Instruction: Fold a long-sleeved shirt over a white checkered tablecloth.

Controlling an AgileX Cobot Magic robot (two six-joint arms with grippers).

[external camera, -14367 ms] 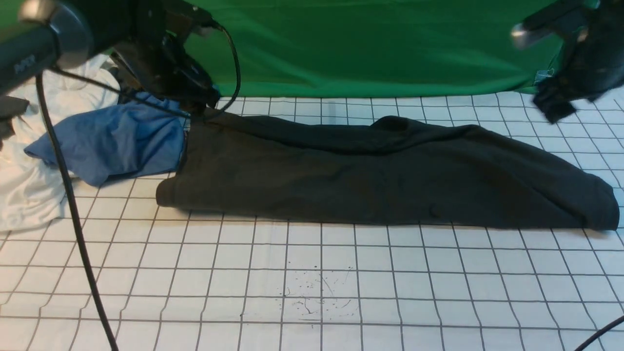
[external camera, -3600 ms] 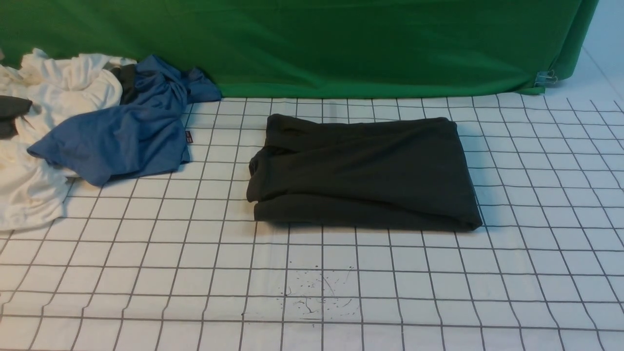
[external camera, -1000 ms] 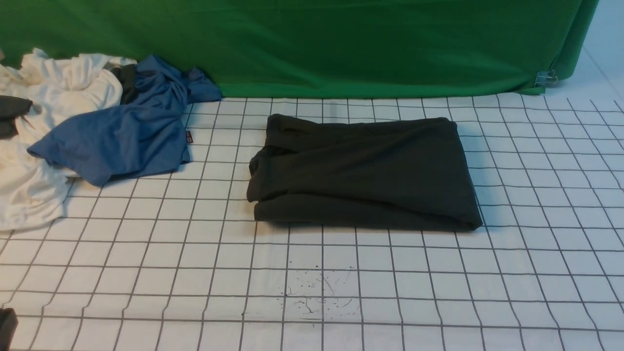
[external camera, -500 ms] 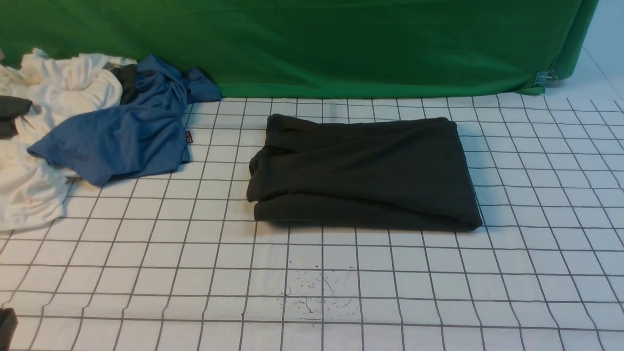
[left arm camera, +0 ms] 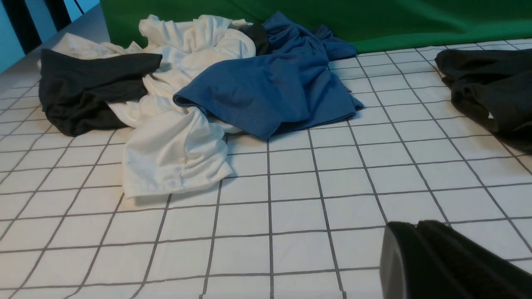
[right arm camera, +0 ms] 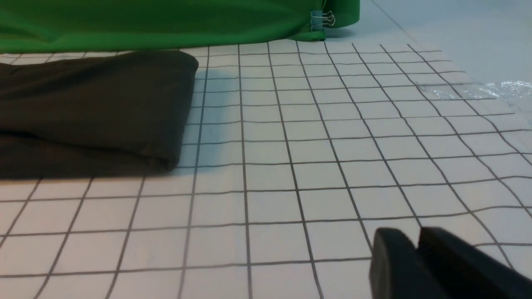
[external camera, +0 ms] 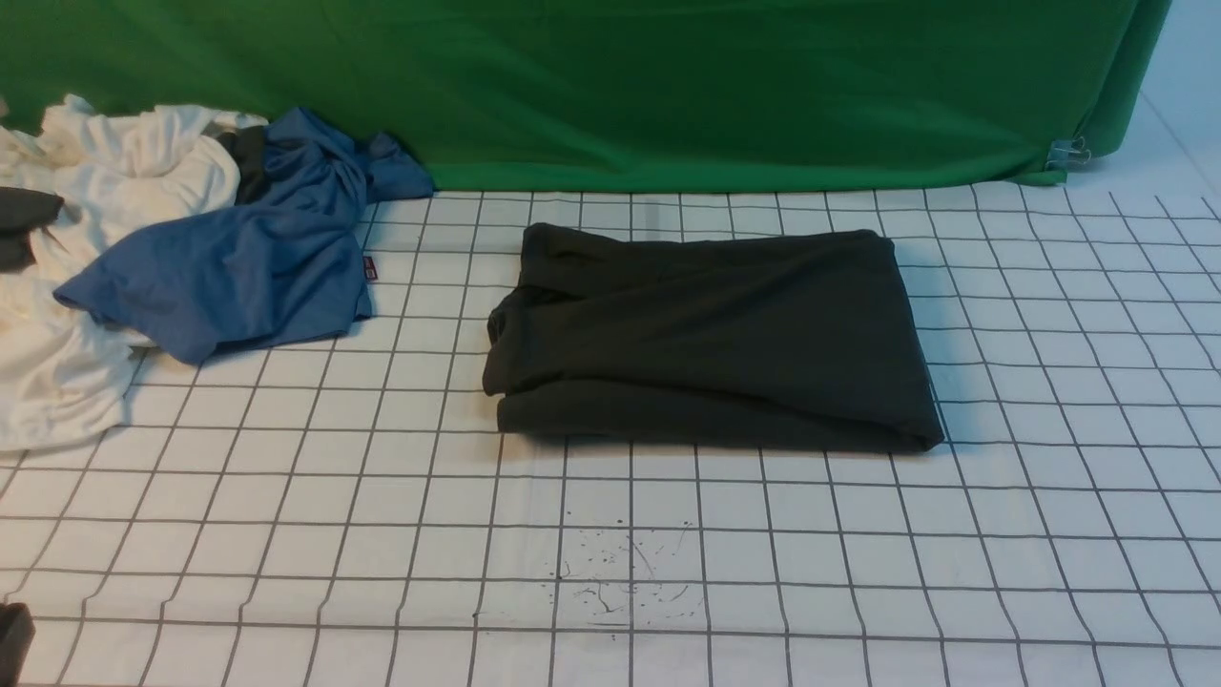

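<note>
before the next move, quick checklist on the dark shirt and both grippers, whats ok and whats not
1. long-sleeved shirt folded into a compact rectangle: ok.
2. Shirt lies wholly on the white checkered tablecloth, apart from the blue garment and white garments: ok.
3. Fold tidy: not ok, the edge nearest the blue garment bulges unevenly.
4. left gripper clear of the shirt, nothing held: ok, shut and empty over bare tablecloth.
5. right gripper clear of the shirt: ok, over bare tablecloth, nothing between its fingers; how far it is open: cannot tell.
6. Both arms out of the front view's working area: ok.
</note>
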